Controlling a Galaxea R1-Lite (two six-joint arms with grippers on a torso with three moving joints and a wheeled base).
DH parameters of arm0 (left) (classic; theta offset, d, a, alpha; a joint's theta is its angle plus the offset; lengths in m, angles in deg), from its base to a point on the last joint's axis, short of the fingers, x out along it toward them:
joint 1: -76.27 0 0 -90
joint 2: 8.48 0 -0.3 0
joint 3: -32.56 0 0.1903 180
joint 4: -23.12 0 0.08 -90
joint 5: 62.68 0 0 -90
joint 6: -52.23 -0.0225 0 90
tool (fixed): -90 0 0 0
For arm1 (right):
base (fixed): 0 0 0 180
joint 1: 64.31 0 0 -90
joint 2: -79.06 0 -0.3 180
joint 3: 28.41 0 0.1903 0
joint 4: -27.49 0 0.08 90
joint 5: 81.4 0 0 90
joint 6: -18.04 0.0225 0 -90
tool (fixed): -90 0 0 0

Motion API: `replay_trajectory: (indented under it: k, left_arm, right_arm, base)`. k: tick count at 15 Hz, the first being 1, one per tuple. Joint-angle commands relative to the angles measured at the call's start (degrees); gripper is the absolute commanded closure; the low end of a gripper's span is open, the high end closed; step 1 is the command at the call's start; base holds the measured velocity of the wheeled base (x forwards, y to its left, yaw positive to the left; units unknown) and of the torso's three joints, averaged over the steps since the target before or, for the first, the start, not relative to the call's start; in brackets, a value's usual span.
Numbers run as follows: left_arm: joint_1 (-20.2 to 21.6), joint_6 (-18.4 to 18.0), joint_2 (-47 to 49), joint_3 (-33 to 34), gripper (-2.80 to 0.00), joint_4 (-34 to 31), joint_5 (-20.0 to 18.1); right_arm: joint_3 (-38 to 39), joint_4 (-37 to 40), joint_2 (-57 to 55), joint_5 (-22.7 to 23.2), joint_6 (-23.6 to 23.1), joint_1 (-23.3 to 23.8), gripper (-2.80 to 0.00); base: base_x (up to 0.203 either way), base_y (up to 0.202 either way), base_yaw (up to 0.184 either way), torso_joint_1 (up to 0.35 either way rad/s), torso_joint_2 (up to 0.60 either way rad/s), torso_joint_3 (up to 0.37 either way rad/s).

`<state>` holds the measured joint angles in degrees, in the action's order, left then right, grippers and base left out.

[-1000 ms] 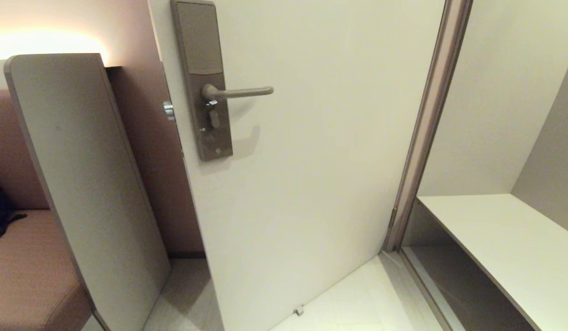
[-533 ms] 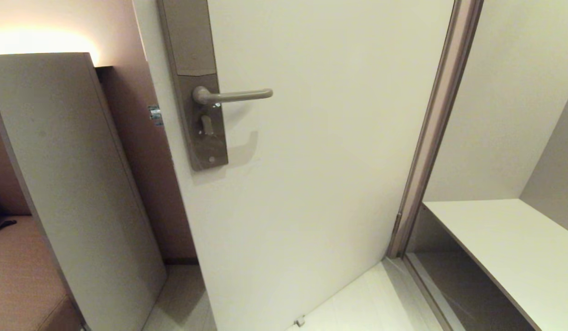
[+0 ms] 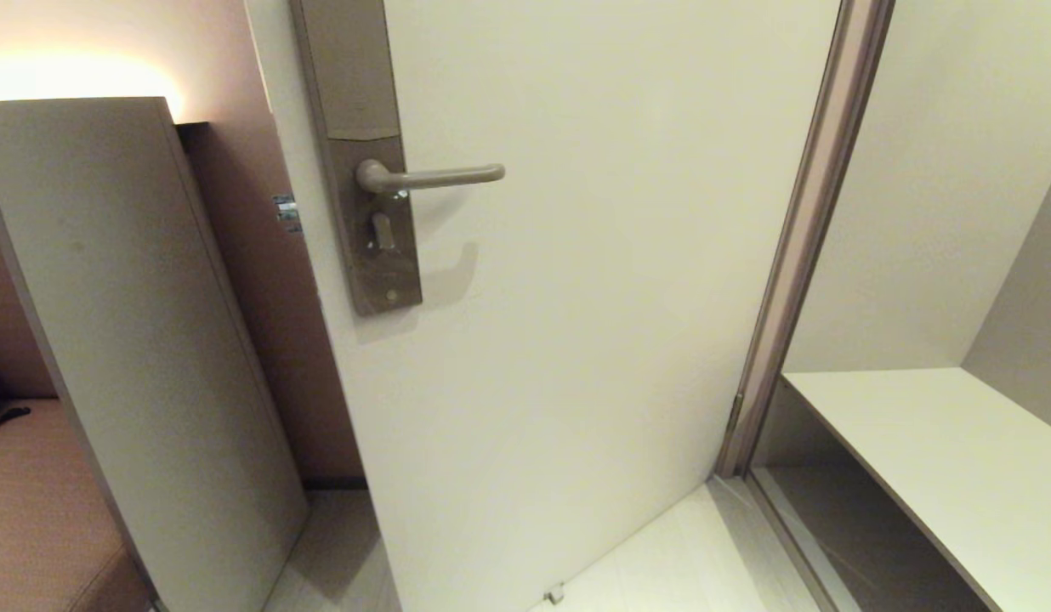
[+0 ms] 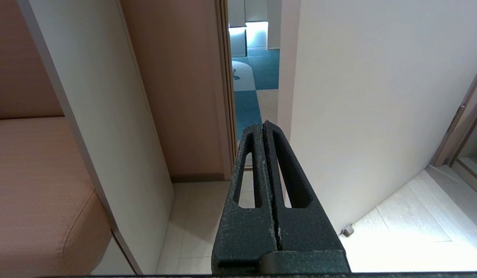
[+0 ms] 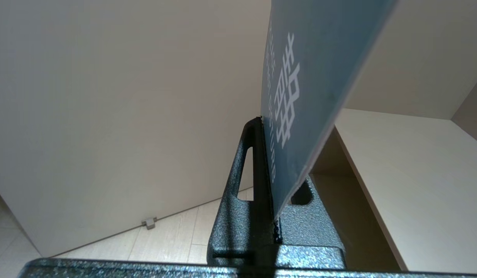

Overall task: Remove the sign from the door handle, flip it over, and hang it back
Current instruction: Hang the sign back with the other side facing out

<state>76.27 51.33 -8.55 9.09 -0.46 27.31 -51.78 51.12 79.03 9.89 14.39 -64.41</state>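
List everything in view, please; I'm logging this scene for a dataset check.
door: one, cream-white, centre, ajar
door handle: one, taupe-grey, bare, on the door's lock plate
lock plate: one, brownish-grey, door's left edge
sign: one, blue face with white lettering, off the handle
panel: one, pale grey, left of door
seat: one, pinkish-brown, far left
shelf: one, white, right
left gripper: shut, empty
right gripper: shut on the sign

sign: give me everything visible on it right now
The sign shows only in the right wrist view: a thin, flat, stiff-looking card, its visible face blue with white lettering, partly readable as DISTURB, and a pale edge. It stands edge-on, rising out of the right gripper, whose fingers are shut on its lower end. Its top runs out of frame, so no hole shows. It is off the door handle, which hangs bare. Nothing else touches it.
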Motion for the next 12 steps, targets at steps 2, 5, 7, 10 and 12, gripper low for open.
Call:
replay_trajectory:
  k: [2, 5, 7, 10, 12]
  left_arm:
    - [0.00, 0.02, 0.07, 0.01, 0.00, 0.03, 0.01]
    - [0.00, 0.02, 0.07, 0.01, 0.00, 0.03, 0.01]
    - [0.00, 0.02, 0.07, 0.01, 0.00, 0.03, 0.01]
    - [0.00, 0.02, 0.07, 0.01, 0.00, 0.03, 0.01]
    - [0.00, 0.02, 0.07, 0.01, 0.00, 0.03, 0.01]
  right_arm:
    - [0.00, -0.01, 0.02, 0.03, -0.13, 0.00, 0.00]
    - [0.00, 0.00, -0.04, 0.03, -0.07, -0.05, 0.00]
    - [0.00, 0.00, 0.02, 0.03, -0.08, -0.06, 0.00]
    - [0.00, -0.09, 0.00, 0.03, -0.21, 0.01, 0.00]
    - [0.00, -0.09, 0.02, 0.03, -0.30, -0.07, 0.00]
  base:
    - [0.000, 0.000, 0.000, 0.000, 0.00, 0.000]
    - [0.000, 0.000, 0.000, 0.000, 0.00, 0.000]
    - [0.000, 0.000, 0.000, 0.000, 0.00, 0.000]
    - [0.000, 0.000, 0.000, 0.000, 0.00, 0.000]
    - [0.000, 0.000, 0.000, 0.000, 0.00, 0.000]
